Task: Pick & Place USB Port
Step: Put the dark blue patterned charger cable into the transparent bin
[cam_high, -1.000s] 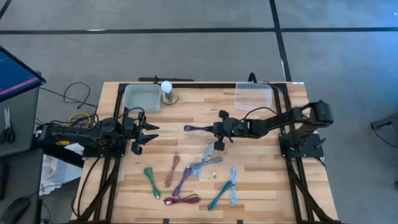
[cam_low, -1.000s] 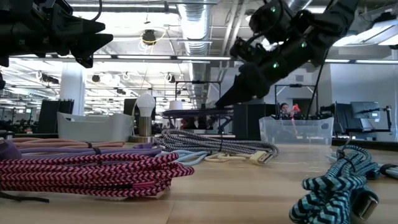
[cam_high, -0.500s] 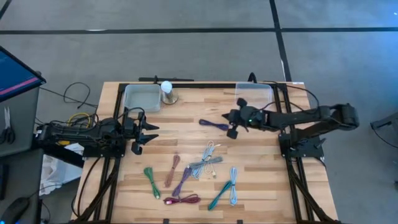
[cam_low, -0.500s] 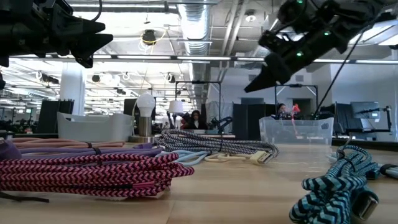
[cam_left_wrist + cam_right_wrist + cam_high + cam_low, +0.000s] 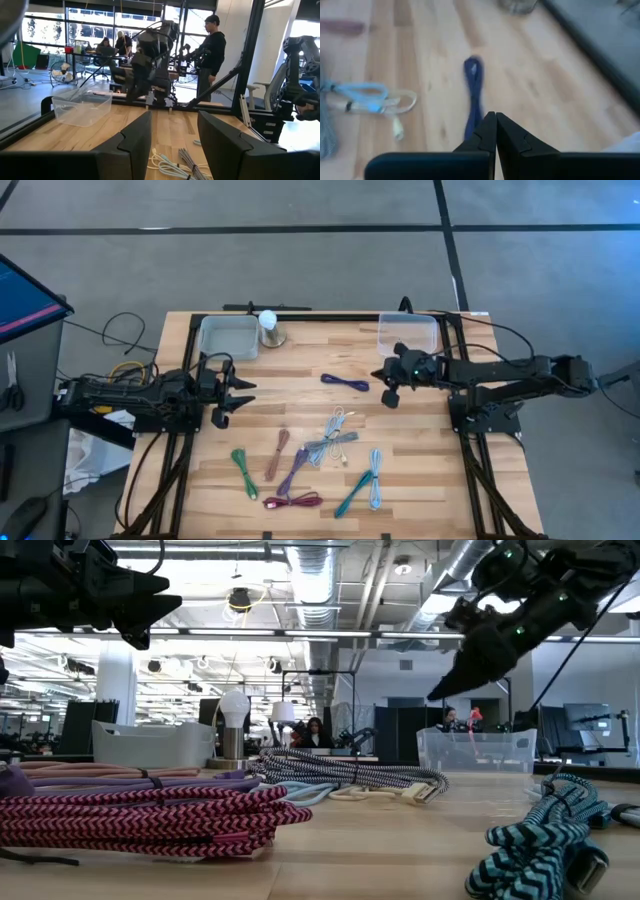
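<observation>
Your right gripper (image 5: pixel 392 379) is pinched empty; the purple cable (image 5: pixel 344 382) lies loose just beyond its fingertips (image 5: pixel 492 131), long axis apparently along their line. Left gripper (image 5: pixel 228 392) waits open.

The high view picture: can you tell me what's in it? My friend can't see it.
A wooden table seen from above, with the right gripper hovering beside a small dark purple cable lying near the middle. The left gripper waits open at the left side. Coloured bundled cables lie along the front, and two clear plastic bins sit at the back.
</observation>
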Robot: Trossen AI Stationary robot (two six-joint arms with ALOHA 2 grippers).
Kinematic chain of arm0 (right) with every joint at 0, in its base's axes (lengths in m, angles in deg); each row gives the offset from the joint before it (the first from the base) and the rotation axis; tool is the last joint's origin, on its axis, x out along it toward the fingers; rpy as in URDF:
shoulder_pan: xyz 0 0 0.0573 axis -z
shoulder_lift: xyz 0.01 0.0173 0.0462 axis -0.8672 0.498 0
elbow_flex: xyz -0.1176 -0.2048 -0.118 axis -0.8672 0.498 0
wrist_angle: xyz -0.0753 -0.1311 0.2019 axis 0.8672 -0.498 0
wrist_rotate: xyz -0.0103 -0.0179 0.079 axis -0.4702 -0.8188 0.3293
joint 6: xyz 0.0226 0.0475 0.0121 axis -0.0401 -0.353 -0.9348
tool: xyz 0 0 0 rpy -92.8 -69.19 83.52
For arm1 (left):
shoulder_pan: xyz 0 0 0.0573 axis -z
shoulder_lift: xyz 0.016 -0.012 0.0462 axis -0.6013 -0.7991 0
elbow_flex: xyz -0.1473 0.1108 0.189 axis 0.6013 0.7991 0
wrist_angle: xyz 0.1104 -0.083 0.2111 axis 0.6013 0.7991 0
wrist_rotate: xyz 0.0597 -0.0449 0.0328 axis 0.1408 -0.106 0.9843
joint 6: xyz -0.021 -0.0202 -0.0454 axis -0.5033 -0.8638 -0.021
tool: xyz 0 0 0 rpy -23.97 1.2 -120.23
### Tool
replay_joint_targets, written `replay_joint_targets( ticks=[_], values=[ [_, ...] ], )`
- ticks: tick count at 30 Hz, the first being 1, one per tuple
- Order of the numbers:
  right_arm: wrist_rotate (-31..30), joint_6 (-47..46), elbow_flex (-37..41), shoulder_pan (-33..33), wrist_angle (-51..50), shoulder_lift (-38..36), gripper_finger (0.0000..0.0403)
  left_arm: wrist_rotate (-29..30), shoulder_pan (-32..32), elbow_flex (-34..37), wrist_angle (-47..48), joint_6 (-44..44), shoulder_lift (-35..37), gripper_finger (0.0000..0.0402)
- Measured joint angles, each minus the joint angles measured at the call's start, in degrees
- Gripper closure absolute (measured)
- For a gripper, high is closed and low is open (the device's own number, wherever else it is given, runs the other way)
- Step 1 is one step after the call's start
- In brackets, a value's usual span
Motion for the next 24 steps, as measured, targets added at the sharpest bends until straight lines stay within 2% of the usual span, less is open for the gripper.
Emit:
replay_joint_targets(
  ticks=[5,12,16,20,24],
  values=[
    [1.58,-0.73,-0.04,-1.32,0.90,3.67,0.0379,0.00,-0.02,-0.02,-0.01,0.00,-0.02,0.0242],
    [1.46,-3.44,-0.04,-2.76,2.08,8.83,0.0281,0.00,-0.02,0.00,-0.01,0.00,-0.04,0.0242],
    [1.23,-3.17,-0.06,-2.68,5.06,11.11,0.0244,0.01,-0.01,0.00,-0.01,0.00,-0.04,0.0242],
    [1.07,-3.15,-0.08,-2.66,8.26,14.05,0.0235,0.00,-0.02,-0.01,-0.01,0.00,-0.04,0.0242],
    [1.07,-3.42,-0.08,-2.66,9.80,17.88,0.0247,0.00,0.00,-0.02,-0.01,0.00,-0.04,0.0242]
  ],
)
